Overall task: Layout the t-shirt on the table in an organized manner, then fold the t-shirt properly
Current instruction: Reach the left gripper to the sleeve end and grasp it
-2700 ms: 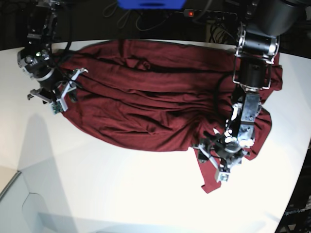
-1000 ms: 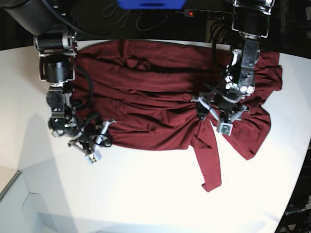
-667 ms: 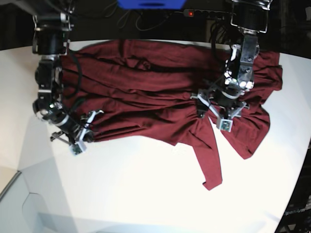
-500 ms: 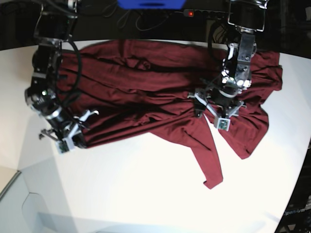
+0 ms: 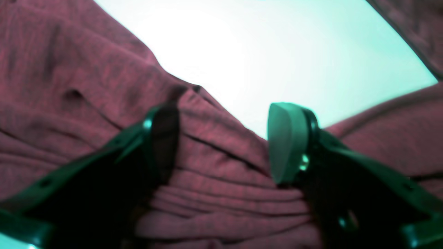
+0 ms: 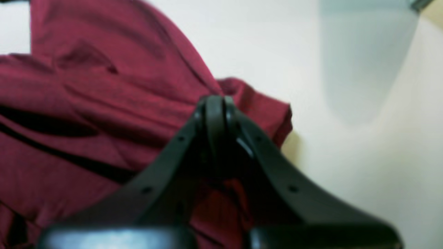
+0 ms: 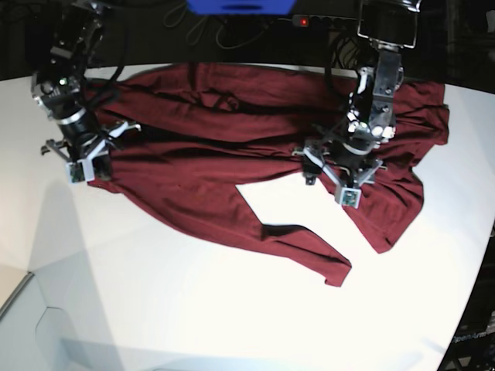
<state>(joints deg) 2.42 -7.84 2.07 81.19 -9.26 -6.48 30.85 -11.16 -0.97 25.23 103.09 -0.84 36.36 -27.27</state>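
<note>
The maroon t-shirt (image 7: 209, 147) lies wrinkled across the back half of the white table (image 7: 193, 309), with a long strip trailing toward the front right (image 7: 309, 251). At the shirt's left edge, my right gripper (image 7: 91, 166) is shut on the fabric. In the right wrist view its jaws (image 6: 214, 107) meet with the t-shirt (image 6: 104, 103) bunched under them. My left gripper (image 7: 326, 179) hovers open over the shirt's right part. In the left wrist view its fingers (image 5: 287, 141) stand wide apart above folded t-shirt cloth (image 5: 225, 193), holding nothing.
A black power strip (image 7: 332, 23) with a red light, cables and a blue object (image 7: 240, 6) sit behind the table's back edge. The table's curved edge runs down the right side (image 7: 472, 294). A lower grey surface (image 7: 23, 325) shows at the front left.
My right gripper closed on the shirt's front-left edge and dragged it back and to the left, stretching the cloth and opening a white notch. The left gripper stayed open and moved back.
</note>
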